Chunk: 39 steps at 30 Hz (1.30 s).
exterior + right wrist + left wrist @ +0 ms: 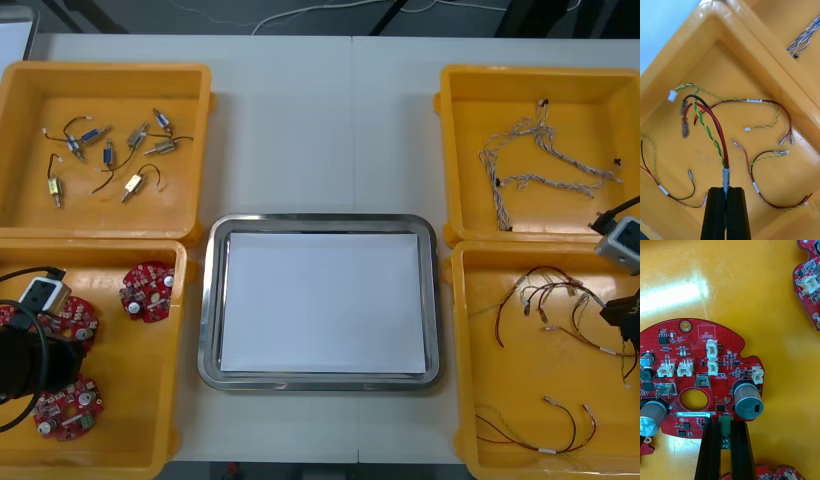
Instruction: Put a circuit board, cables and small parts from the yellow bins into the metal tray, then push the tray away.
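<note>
My left gripper [725,426] is shut on the green connector at the edge of a round red circuit board [700,363], which lies in the near-left yellow bin [110,250]. In the front view the left arm [22,355] covers part of that board [76,318]. My right gripper [726,189] is shut on the white sleeve of a red, black and yellow-green cable [709,120], whose strands rise away from the fingers. Seen from the front, the right gripper [622,312] sits at the right edge over the near-right bin [458,340]. The metal tray [204,300], white inside, lies between the bins.
Three more circuit boards [148,290] [65,408] share the near-left bin. Several red and yellow cables [540,425] lie loose in the near-right bin. Small metal parts [105,150] fill the far-left bin, and a blue and white cable [530,160] the far-right one.
</note>
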Each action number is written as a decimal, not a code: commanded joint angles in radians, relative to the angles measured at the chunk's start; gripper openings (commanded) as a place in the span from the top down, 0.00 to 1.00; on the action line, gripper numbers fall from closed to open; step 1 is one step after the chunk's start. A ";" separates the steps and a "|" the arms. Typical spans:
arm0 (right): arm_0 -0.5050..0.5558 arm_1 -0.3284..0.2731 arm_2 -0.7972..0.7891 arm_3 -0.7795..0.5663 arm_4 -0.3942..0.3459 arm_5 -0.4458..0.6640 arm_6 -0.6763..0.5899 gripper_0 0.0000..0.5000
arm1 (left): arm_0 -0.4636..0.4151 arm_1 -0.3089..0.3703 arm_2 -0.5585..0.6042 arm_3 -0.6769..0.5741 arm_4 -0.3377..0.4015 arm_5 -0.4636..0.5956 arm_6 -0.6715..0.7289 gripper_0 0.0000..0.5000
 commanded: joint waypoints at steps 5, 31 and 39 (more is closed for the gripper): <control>-0.053 -0.036 0.020 -0.080 0.002 0.007 -0.242 1.00 | -0.031 0.003 -0.008 -0.010 0.010 -0.009 -0.088 1.00; -0.165 -0.105 0.152 -0.100 0.065 0.007 -0.695 1.00 | -0.152 0.071 0.212 -0.253 0.169 0.409 0.039 1.00; -0.165 -0.105 0.151 -0.103 0.099 0.007 -0.719 1.00 | -0.233 0.129 0.196 -0.326 0.181 0.583 0.234 1.00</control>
